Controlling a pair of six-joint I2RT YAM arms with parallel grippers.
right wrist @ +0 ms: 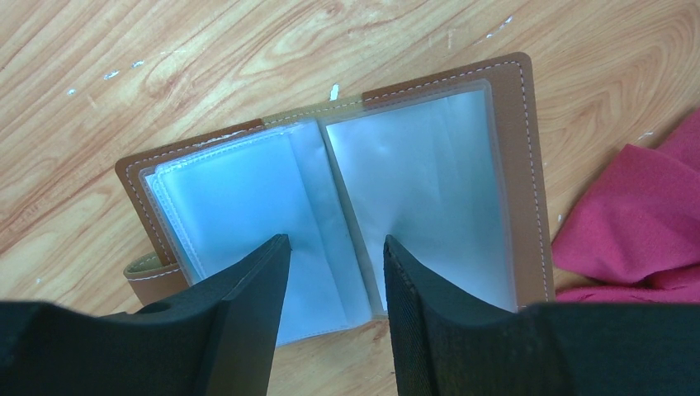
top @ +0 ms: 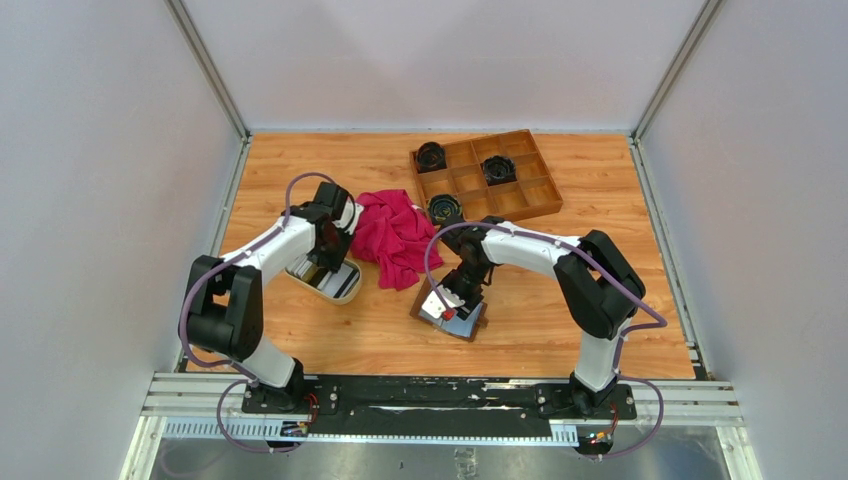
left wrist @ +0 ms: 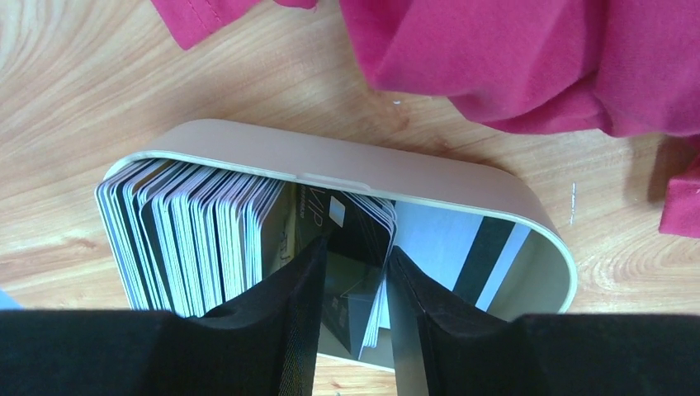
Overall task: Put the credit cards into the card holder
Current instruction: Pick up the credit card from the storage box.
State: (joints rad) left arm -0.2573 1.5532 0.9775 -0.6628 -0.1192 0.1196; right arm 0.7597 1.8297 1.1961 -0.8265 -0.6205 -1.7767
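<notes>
The credit cards [left wrist: 190, 239] stand on edge in a cream oval dish [left wrist: 371, 169] left of centre. My left gripper [left wrist: 357, 247] reaches into the dish [top: 345, 290], its two fingers parted around a few cards [left wrist: 359, 219], a dark one and some white ones. Another card with a dark stripe lies flat in the dish. The card holder [right wrist: 512, 165] lies spread on the table, brown leather with clear pockets and a snap tab [right wrist: 148, 280]. My right gripper [right wrist: 337, 239] is open, its fingertips resting on the pockets either side of the spine. From above, the holder [top: 470, 325] lies under the right gripper [top: 460, 300].
A crumpled red cloth [top: 392, 235] lies between the dish and the holder, close to both. A brown wooden compartment tray [top: 545, 195] at the back right holds three black round objects [top: 497, 168]. Metal frame rails border the table.
</notes>
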